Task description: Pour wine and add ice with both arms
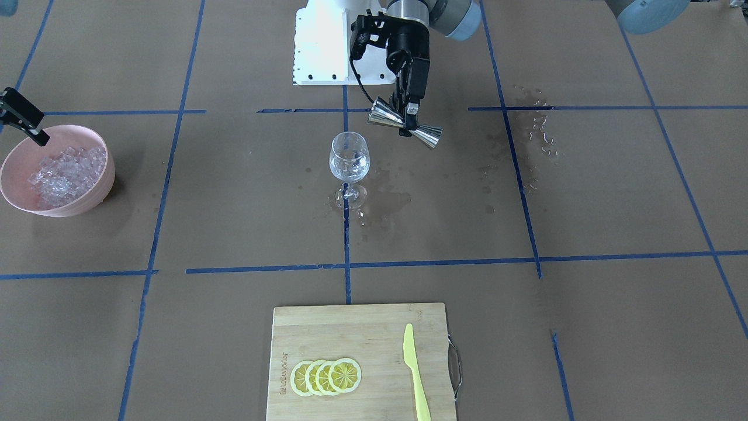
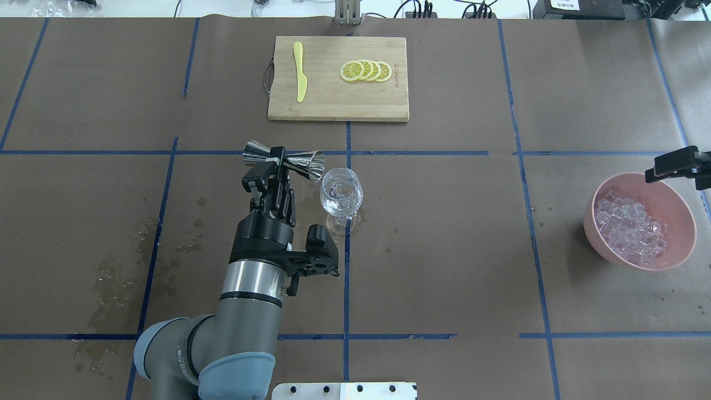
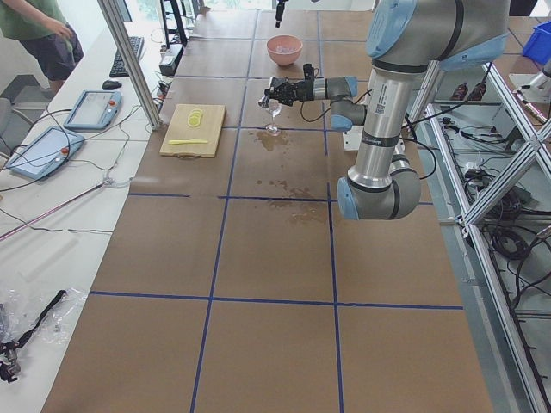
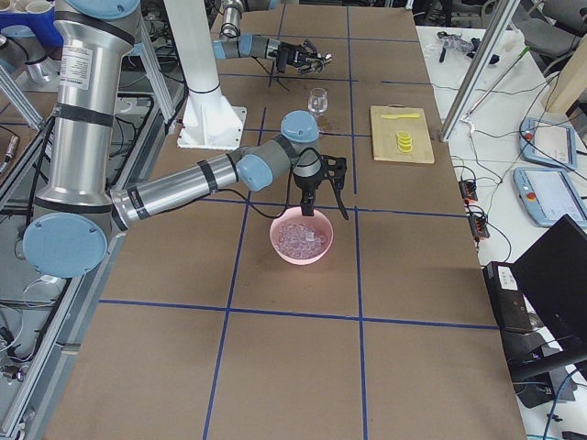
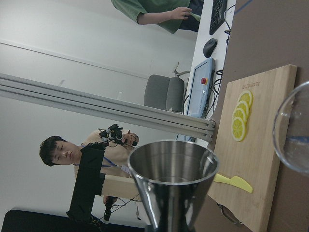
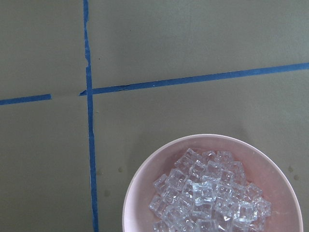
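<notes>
My left gripper [image 2: 276,161] is shut on the waist of a steel jigger [image 2: 284,159] and holds it on its side. The jigger's mouth points at the rim of a wine glass [image 2: 341,191] standing mid-table. In the left wrist view the jigger's cup [image 5: 169,179] looks empty. Any wine in the glass [image 1: 349,158] is barely visible. My right gripper [image 2: 673,164] hovers open and empty over the far rim of a pink bowl [image 2: 686,216]. The bowl holds a heap of ice [image 2: 630,228], which also shows in the right wrist view [image 6: 207,193].
A bamboo cutting board [image 2: 333,103] at the far side carries lemon slices [image 2: 366,70] and a yellow knife [image 2: 300,72]. Wet patches lie by the glass foot [image 1: 385,204] and on the paper at my left [image 2: 116,272]. The white base plate [image 1: 321,52] is behind the left arm.
</notes>
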{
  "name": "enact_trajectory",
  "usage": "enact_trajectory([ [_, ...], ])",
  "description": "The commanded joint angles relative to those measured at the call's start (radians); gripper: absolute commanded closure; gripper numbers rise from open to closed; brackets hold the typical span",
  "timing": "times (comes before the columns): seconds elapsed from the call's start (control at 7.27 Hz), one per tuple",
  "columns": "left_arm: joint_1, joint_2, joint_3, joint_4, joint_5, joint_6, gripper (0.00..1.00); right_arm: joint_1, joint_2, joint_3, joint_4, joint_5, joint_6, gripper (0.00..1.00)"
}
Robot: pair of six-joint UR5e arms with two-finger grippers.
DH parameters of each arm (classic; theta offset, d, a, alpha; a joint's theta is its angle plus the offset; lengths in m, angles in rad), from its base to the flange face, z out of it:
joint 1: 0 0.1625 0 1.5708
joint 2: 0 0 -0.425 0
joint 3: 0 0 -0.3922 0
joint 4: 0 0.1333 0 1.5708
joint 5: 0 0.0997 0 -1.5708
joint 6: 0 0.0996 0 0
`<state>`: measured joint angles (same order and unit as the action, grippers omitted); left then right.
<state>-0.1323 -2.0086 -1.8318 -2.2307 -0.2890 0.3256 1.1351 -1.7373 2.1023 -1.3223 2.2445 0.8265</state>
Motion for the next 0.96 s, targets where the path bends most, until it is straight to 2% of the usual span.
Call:
enact_trajectory([
  [0.0,-0.001,0.159,0.003,-0.24,-0.001,0.001,1.0,0.0,0.001,0.001,0.0,0.0,-0.001,0.0],
  [0.55,-0.003,0.341,0.005,-0.476,-0.001,0.0,1.0,0.0,0.001,0.002,0.0,0.001,-0.001,0.0],
  [0.69,-0.003,0.358,0.008,-0.531,-0.002,-0.006,1.0,0.0,0.001,0.002,0.0,0.006,-0.001,0.0],
  [0.83,-0.003,0.358,0.017,-0.603,-0.016,-0.104,1.0,0.0,0.001,0.004,0.0,0.007,-0.001,0.0],
])
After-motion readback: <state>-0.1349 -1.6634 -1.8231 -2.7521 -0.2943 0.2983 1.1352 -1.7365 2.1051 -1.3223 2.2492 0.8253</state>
